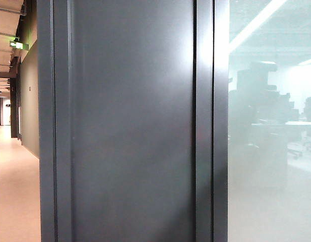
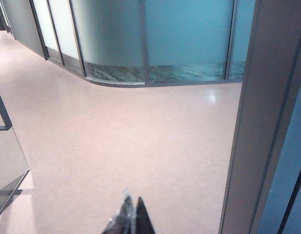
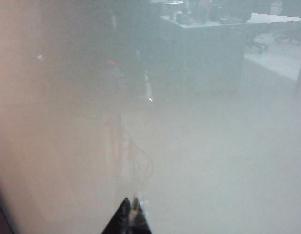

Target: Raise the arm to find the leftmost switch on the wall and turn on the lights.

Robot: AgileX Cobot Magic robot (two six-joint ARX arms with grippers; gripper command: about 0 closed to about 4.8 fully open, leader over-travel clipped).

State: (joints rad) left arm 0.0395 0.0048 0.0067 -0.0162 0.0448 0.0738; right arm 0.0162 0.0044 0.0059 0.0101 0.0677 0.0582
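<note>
Left end effector (image 2: 131,214) closed; right end effector (image 3: 132,214) likewise

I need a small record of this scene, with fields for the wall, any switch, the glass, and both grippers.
wall: grey metal panel with vertical frame strips, fills the middle of the exterior view
switch: none visible in any view
glass: frosted pane right of the panel, blurred desks behind
left gripper: shut, holding nothing, above pink floor
right gripper: shut, holding nothing, facing frosted glass
</note>
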